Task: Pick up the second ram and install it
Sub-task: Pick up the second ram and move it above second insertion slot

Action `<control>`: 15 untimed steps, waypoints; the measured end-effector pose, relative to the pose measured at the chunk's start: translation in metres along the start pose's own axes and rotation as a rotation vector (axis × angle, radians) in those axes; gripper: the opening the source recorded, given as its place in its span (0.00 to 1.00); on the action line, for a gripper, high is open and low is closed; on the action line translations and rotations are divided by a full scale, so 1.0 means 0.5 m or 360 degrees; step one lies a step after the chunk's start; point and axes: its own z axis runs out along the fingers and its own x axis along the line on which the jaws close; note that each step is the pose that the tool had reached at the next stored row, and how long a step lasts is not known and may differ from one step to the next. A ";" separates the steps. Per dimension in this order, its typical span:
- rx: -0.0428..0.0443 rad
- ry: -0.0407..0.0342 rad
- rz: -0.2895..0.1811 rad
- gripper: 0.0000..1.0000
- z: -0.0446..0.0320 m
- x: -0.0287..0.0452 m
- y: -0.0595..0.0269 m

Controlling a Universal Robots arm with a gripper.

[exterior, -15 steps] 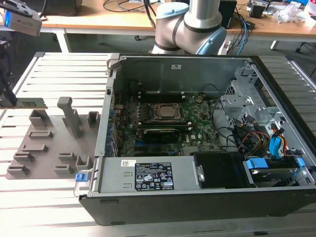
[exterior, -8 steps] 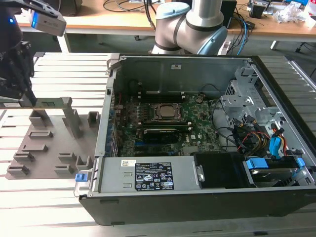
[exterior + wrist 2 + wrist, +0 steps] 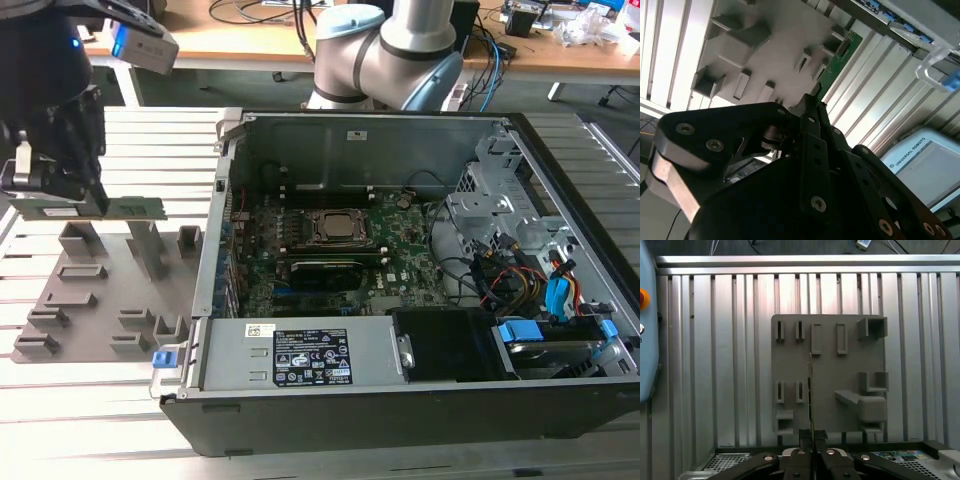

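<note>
In the exterior view my gripper (image 3: 88, 203) hangs at the far left, shut on the second ram (image 3: 135, 208), a thin green stick held level. The stick floats well above the grey slotted holder tray (image 3: 100, 290), clear of its posts. The first wrist view has the ram (image 3: 810, 390) edge-on, running out from my gripper (image 3: 812, 432) over the tray (image 3: 840, 370). In the second wrist view the green stick (image 3: 835, 62) pokes out past my gripper (image 3: 807, 107) beside the tray (image 3: 775, 50). The motherboard (image 3: 400, 250) lies inside the open computer case (image 3: 360, 400), to the exterior view's right of the tray.
The case's near wall carries a labelled power supply (image 3: 300, 355) and a blue latch (image 3: 165, 357). Drive cages and cables (image 3: 540, 290) crowd its right end. The arm's base (image 3: 400, 50) stands behind the case. A pendant (image 3: 925, 160) lies on the ribbed metal table (image 3: 730, 365).
</note>
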 end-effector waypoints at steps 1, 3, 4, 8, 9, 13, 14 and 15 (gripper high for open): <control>0.0000 0.0000 0.0000 0.14 0.000 0.000 -0.011; 0.0000 0.0000 0.0000 0.14 -0.001 -0.001 -0.027; 0.0000 0.0000 0.0000 0.14 -0.002 -0.001 -0.044; 0.0000 0.0000 0.0000 0.14 -0.003 -0.002 -0.076; 0.0000 0.0000 0.0000 0.14 -0.004 -0.002 -0.081; -0.0001 0.0000 0.0000 0.14 -0.005 -0.003 -0.122; -0.0001 0.0000 0.0000 0.14 -0.006 -0.004 -0.132; -0.0001 0.0000 0.0000 0.14 -0.006 -0.004 -0.140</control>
